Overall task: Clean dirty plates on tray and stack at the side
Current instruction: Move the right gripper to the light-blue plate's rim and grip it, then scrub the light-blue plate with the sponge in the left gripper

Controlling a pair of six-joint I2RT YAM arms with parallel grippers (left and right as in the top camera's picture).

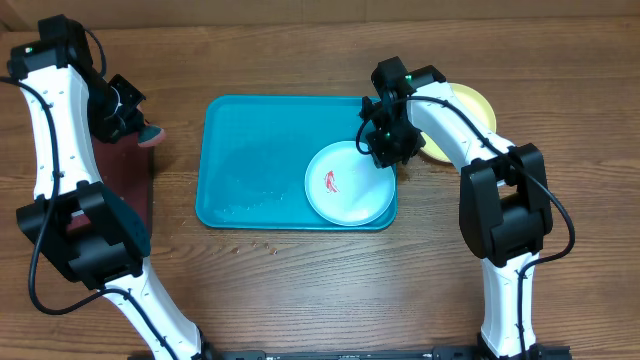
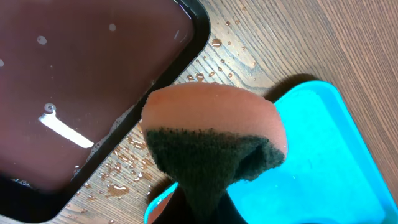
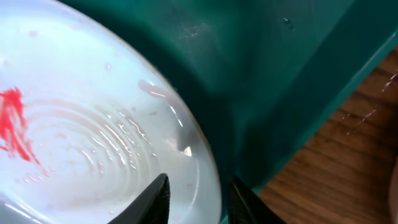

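The teal tray (image 1: 250, 150) lies mid-table. The white plate (image 1: 350, 190) with a red smear sits in the tray's right front corner. My right gripper (image 1: 388, 152) is open, its two fingers either side of the plate's far right rim; in the right wrist view the gripper (image 3: 199, 200) straddles the white plate (image 3: 93, 124) above the tray (image 3: 280, 74). The yellow-green plate (image 1: 472, 104) lies on the table right of the tray, partly behind the right arm. The pale blue plate is not seen. My left gripper (image 1: 140, 125) is shut on a pink-and-green sponge (image 1: 152, 136), left of the tray.
A dark maroon tray (image 1: 128, 190) lies at the left; in the left wrist view it (image 2: 93, 68) is wet, with water drops on the wood between it and the teal tray (image 2: 336, 155). The sponge (image 2: 211, 137) hides the left fingers.
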